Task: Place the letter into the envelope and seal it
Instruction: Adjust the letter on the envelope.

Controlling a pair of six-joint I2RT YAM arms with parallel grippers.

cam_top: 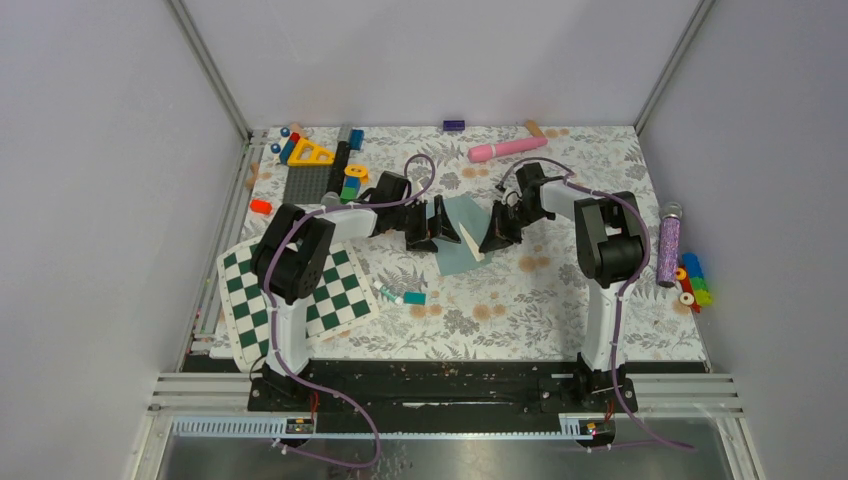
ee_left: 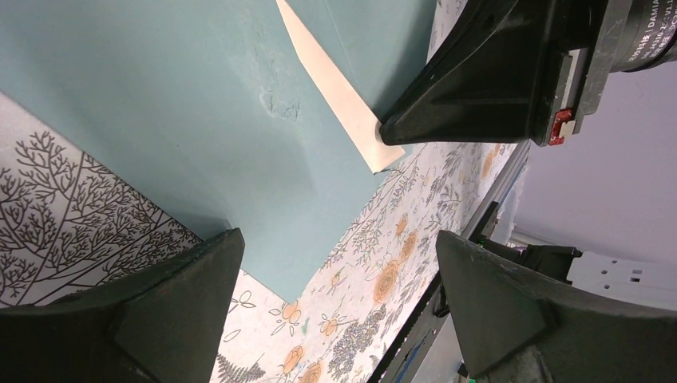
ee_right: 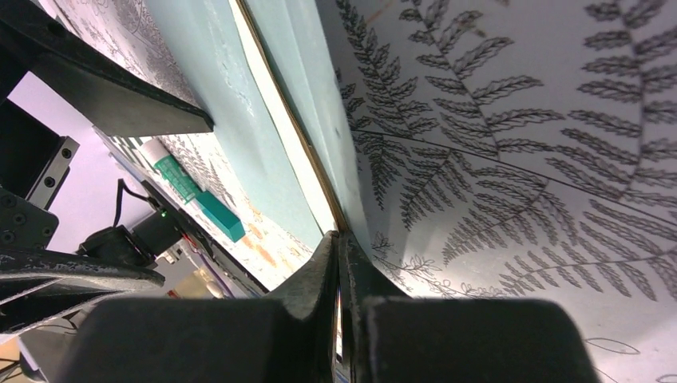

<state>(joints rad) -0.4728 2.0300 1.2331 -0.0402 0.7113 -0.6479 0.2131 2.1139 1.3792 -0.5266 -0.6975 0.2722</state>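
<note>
Right wrist view has the right gripper (ee_right: 337,239) pinched shut on the corner of the letter (ee_right: 315,199), its exposed edge running straight ahead, mostly tucked into the envelope (ee_right: 223,120), while the left gripper (ee_left: 335,295) hovers opposite, fingers spread, beside the envelope.

The teal envelope (cam_top: 458,250) lies flat near the middle of the floral surface (cam_top: 560,310). The cream letter (ee_left: 335,88) sits mostly inside it. Only a narrow slanted strip shows between teal layers, one corner poking past the envelope's edge.
</note>
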